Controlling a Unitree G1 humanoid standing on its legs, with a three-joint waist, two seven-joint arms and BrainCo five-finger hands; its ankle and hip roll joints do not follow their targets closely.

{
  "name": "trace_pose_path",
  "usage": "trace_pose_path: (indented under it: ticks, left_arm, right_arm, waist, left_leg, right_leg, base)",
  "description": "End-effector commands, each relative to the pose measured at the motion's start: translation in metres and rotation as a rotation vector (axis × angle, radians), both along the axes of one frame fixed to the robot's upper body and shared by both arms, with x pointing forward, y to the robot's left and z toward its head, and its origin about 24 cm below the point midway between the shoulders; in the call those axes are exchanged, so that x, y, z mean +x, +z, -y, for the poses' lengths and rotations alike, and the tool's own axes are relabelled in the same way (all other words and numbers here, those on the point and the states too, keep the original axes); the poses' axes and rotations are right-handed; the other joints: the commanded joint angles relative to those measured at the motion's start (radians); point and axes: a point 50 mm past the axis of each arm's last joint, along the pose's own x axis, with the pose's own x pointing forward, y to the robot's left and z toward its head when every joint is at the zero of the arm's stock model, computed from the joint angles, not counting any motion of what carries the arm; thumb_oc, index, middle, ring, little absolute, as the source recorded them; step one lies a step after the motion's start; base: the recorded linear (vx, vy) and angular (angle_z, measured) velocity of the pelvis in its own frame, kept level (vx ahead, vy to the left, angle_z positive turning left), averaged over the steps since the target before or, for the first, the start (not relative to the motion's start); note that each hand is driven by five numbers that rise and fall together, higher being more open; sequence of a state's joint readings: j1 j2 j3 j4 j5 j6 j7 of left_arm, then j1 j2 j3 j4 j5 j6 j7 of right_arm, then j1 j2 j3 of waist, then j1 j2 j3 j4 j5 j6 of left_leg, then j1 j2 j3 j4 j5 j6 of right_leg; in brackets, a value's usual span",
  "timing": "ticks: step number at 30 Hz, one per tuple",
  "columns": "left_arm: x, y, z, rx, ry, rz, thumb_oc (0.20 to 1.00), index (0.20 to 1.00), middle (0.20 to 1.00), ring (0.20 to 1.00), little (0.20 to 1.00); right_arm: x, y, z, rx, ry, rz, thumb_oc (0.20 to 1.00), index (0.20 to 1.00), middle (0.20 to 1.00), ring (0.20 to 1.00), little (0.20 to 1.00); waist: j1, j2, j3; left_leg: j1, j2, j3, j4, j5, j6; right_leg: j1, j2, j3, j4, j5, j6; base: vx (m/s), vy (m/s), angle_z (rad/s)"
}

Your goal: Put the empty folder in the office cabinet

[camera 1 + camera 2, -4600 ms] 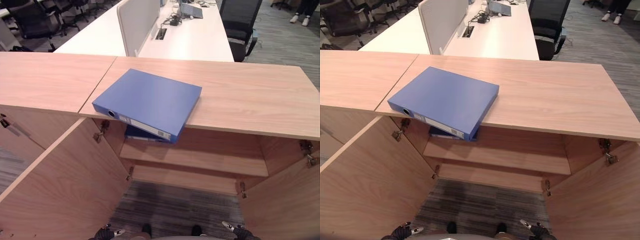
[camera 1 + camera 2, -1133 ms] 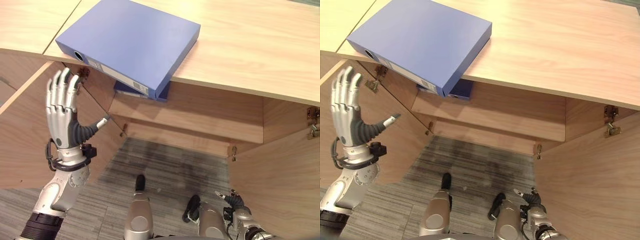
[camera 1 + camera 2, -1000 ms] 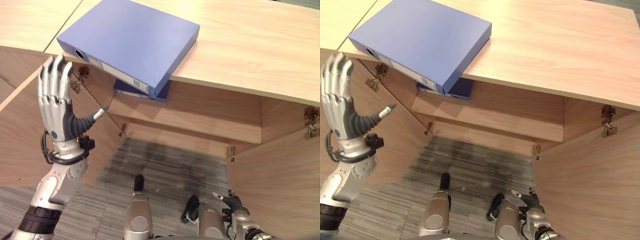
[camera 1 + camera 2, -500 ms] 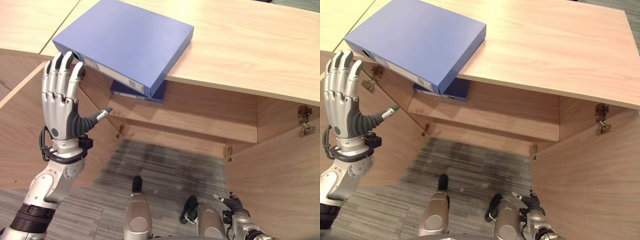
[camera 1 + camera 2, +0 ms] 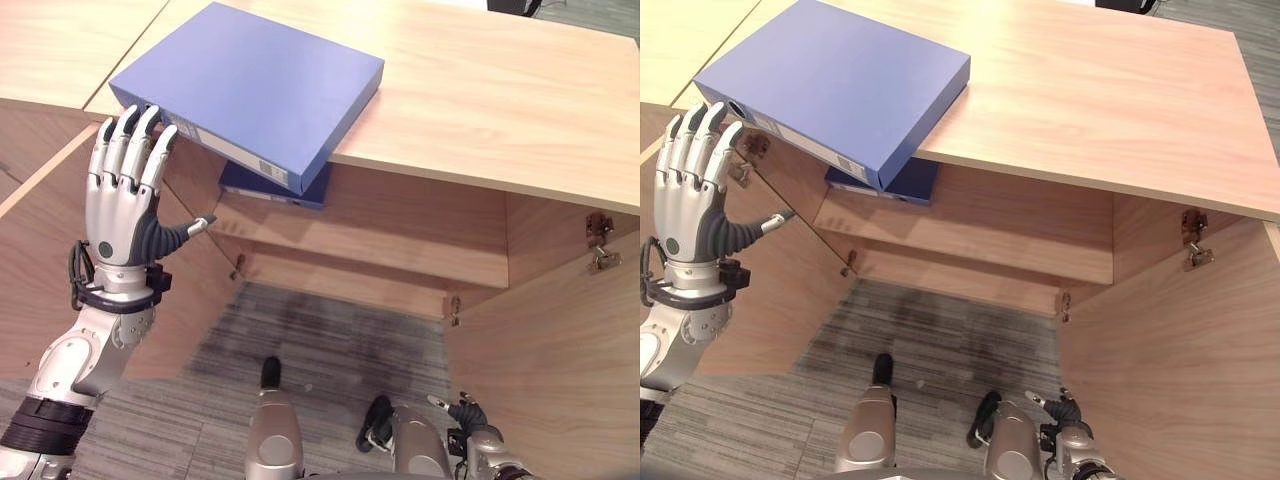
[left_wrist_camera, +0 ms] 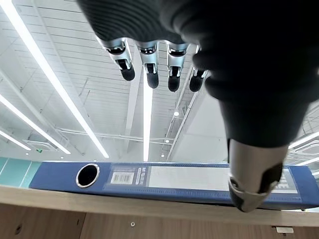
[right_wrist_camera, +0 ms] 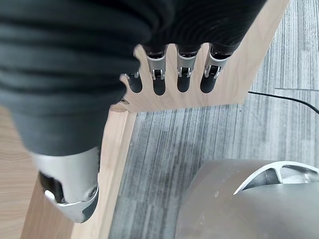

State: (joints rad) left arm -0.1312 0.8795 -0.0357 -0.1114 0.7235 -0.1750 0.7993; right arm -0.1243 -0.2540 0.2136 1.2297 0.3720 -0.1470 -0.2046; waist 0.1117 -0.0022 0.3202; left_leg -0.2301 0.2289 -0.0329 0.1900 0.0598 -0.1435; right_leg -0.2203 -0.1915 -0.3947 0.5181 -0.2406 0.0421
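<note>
Across the far half of the scene runs a pale wooden tabletop (image 5: 480, 90), the roof of an open office cabinet (image 5: 1040, 225) with both doors swung toward the near side. Left door (image 5: 45, 250) wide open, right door (image 5: 560, 330) likewise, metal hinges (image 5: 598, 240) showing on the right wall. Grey striped carpet (image 5: 330, 350) underneath, ceiling strip lights (image 6: 50, 79) overhead in the left wrist view.

On the tabletop, left of centre, lies the blue folder (image 5: 250, 85), flat, near corner jutting out past the front edge, spine with its round finger hole and white label facing near-left. Just below it, on the inner shelf (image 5: 370, 270), a second, darker blue folder (image 5: 275, 185), mostly hidden.

Left hand (image 5: 125, 215) raised upright at the near-left corner of the folder, fingers (image 5: 140, 145) straight and loosely spread, dark tips level with the spine's end, thumb stuck out to the right, holding nothing. Touching or just short of the spine: cannot tell.

Right hand (image 7: 164, 55) low at the near right by the open door, fingers straight and relaxed, empty.
</note>
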Motion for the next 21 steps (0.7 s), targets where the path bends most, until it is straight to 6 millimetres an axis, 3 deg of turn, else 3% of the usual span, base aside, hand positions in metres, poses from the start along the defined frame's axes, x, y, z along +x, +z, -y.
trace_pose_path:
  ticks: [1, 16, 21]
  left_arm:
    - [0.001, 0.024, -0.003, 0.034, 0.015, 0.096, 1.0, 1.0, 1.0, 1.0, 1.0]
    - [0.002, 0.052, 0.008, 0.156, -0.02, 0.168, 1.0, 1.0, 1.0, 1.0, 1.0]
    - [0.009, 0.053, 0.012, 0.178, -0.034, 0.137, 1.0, 1.0, 1.0, 1.0, 1.0]
  right_arm:
    - [0.004, 0.0, -0.003, 0.005, -0.012, 0.007, 1.0, 1.0, 1.0, 1.0, 1.0]
    - [0.003, -0.001, -0.005, 0.02, 0.002, -0.006, 1.0, 1.0, 1.0, 1.0, 1.0]
    - [0.005, -0.001, -0.006, 0.021, 0.015, -0.005, 1.0, 1.0, 1.0, 1.0, 1.0]
  waist:
    - [-0.009, -0.013, 0.008]
    - [-0.029, -0.009, -0.002]
    - [-0.039, -0.01, -0.004]
  left_leg:
    - [-0.002, -0.012, -0.025, 0.129, -0.134, -0.004]
    - [0.003, -0.011, -0.011, 0.125, -0.135, -0.002]
    - [0.005, -0.009, -0.007, 0.125, -0.135, -0.002]
  right_leg:
    - [0.075, 0.048, 0.046, -0.112, 0.007, 0.053]
    - [0.064, 0.043, 0.061, -0.11, 0.012, 0.058]
    - [0.063, 0.046, 0.066, -0.107, 0.012, 0.059]
  base:
    - [0.0, 0.0, 0.0]
    - [0.0, 0.004, 0.0]
    - [0.0, 0.0, -0.01]
